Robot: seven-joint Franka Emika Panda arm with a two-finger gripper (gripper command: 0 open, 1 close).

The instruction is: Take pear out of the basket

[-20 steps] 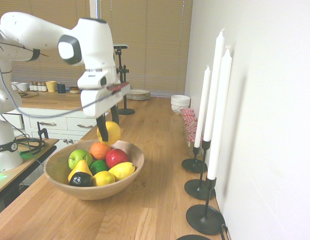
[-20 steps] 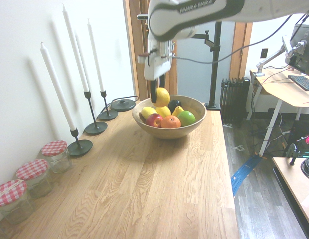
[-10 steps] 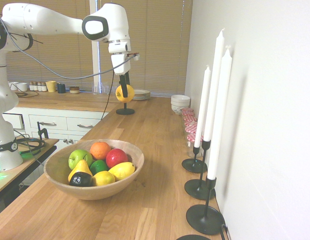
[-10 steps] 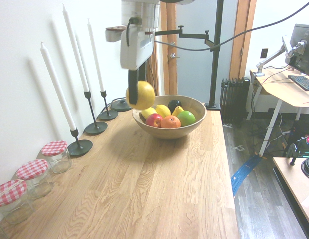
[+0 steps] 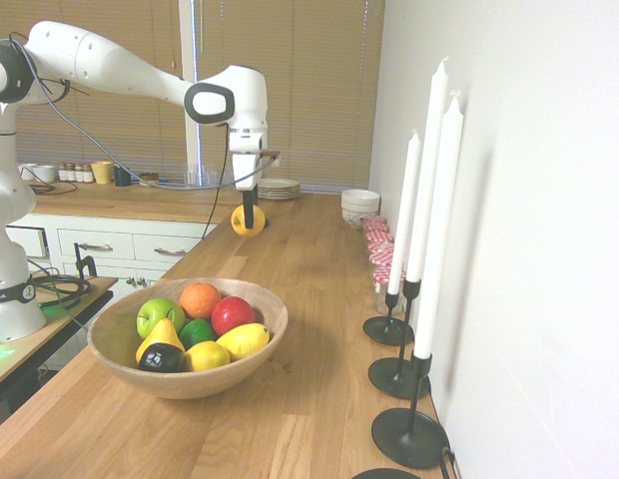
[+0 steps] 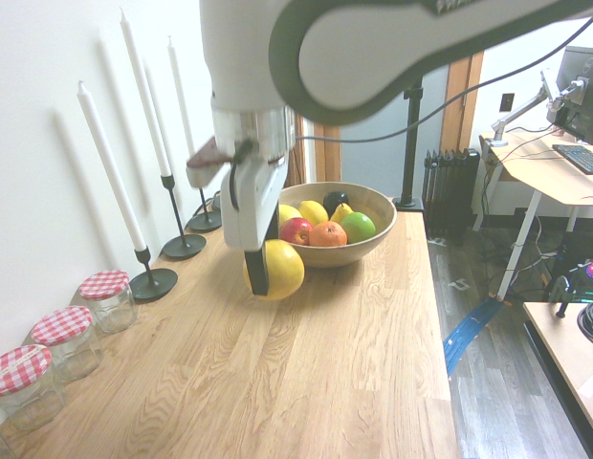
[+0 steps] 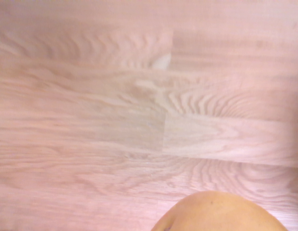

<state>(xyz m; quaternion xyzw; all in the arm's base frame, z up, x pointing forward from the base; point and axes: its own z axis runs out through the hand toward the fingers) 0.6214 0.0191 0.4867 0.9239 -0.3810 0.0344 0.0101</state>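
Pear (image 6: 282, 271), outside basket (image 6: 373, 251), over surface (image 6: 268, 382) near its jar-lined edge; clamped between nearly closed fingers (image 6: 266, 260). Risk: smooth, round skin slipping if released high, then rolling off.

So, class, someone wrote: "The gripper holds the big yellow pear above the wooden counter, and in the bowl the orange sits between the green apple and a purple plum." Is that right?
Not quite: the fruit on the orange's other side is a red one, not a purple plum, as the first exterior view shows. The rest stands.
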